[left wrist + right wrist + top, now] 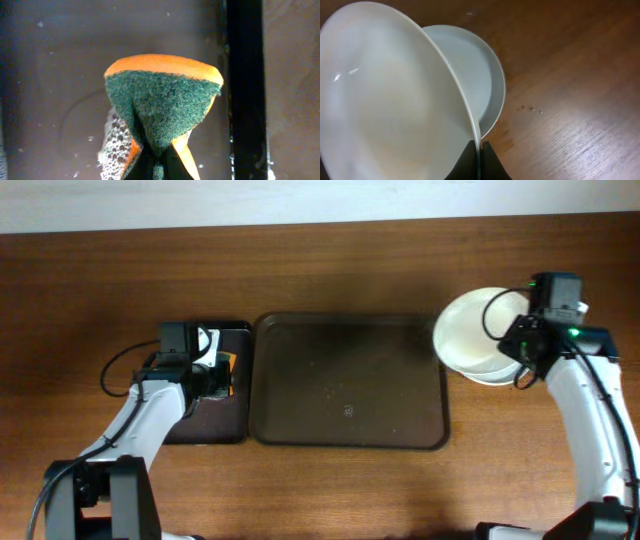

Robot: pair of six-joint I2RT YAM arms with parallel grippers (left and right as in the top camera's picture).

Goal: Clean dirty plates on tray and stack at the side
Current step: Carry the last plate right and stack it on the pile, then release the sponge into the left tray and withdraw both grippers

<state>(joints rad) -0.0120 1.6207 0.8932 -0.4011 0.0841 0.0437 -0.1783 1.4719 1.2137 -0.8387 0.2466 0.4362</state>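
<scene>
1. Right end effector [480, 152] closed on the rim of a tilted plate [395, 100], above a resting plate [482, 70] on the bench [570, 100], right of the tray [350, 380].
2. Left end effector [159, 162] pinches the sponge [162, 100].
3. Assessment: plate glossy, rigid, likely slippery, breakable; rim grip suitable, lower gently.

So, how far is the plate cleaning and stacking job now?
Done: the large tray holds no plates. In hand: the right gripper pinches a plate, clean-looking, by its rim, tilted above a second plate lying on the tabletop beside the tray. The left gripper holds the sponge above the black tray. Left: lower this plate onto the stack and let go.
</scene>
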